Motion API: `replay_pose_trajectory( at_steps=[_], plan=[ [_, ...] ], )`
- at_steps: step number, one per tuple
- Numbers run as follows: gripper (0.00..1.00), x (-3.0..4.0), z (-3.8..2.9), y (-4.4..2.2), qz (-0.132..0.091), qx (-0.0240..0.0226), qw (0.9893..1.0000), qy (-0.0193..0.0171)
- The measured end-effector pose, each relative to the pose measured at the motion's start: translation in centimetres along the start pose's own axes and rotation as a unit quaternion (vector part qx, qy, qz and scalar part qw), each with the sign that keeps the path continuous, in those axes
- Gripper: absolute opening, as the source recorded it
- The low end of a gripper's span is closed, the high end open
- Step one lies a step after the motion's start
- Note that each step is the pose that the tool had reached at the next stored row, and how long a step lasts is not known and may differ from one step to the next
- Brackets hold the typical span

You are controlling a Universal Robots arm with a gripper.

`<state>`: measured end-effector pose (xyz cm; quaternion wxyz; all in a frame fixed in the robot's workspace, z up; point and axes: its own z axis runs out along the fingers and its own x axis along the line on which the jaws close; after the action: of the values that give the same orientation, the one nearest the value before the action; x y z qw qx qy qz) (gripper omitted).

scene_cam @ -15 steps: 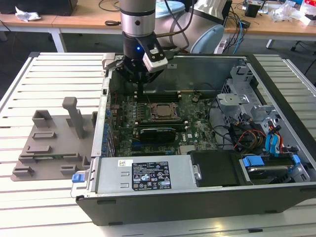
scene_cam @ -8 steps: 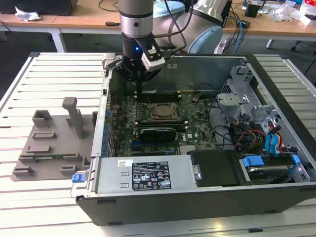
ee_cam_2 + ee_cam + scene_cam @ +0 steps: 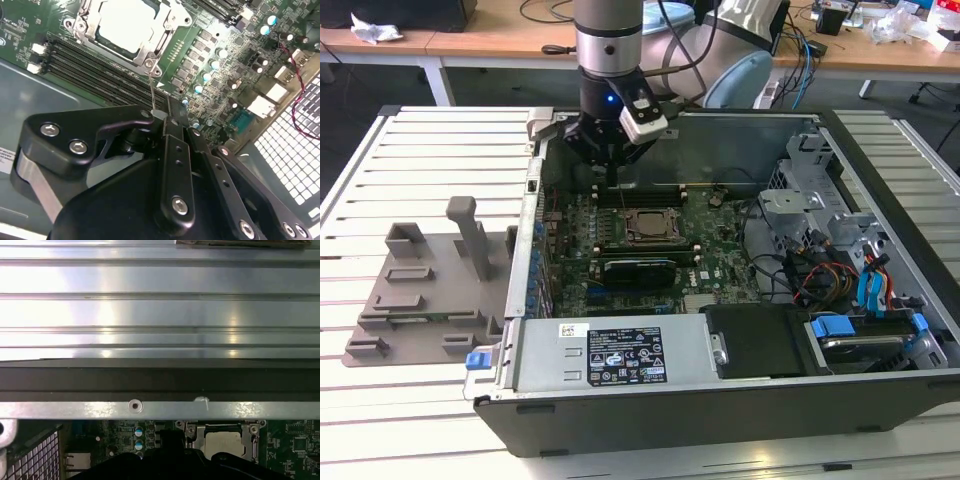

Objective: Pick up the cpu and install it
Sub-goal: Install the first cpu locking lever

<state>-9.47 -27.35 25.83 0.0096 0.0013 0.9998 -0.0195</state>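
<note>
cpu [image 3: 121, 26] already sitting in socket on motherboard [image 3: 720, 262], inside open case. End effector [image 3: 167, 117] hovering just beside, fingers pinched together, empty. Chip looks light, stiff, fragile: I'd grab edges only.

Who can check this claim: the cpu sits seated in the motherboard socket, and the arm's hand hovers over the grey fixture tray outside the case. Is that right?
One part is wrong. The cpu is seated as stated, but the hand hovers over the motherboard inside the case, not over the grey fixture tray. The exterior view shows this.
</note>
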Motion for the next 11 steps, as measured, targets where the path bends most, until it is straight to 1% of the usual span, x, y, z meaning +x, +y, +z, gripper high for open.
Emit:
replay_pose_trajectory(
  at_steps=[5,11],
  plan=[
    [0.11,-0.37,0.01,0.00,0.000,0.0000,1.0000,0.0000],
    [0.11,-0.58,0.02,0.00,0.000,0.0000,1.0000,0.0000]
  ],
)
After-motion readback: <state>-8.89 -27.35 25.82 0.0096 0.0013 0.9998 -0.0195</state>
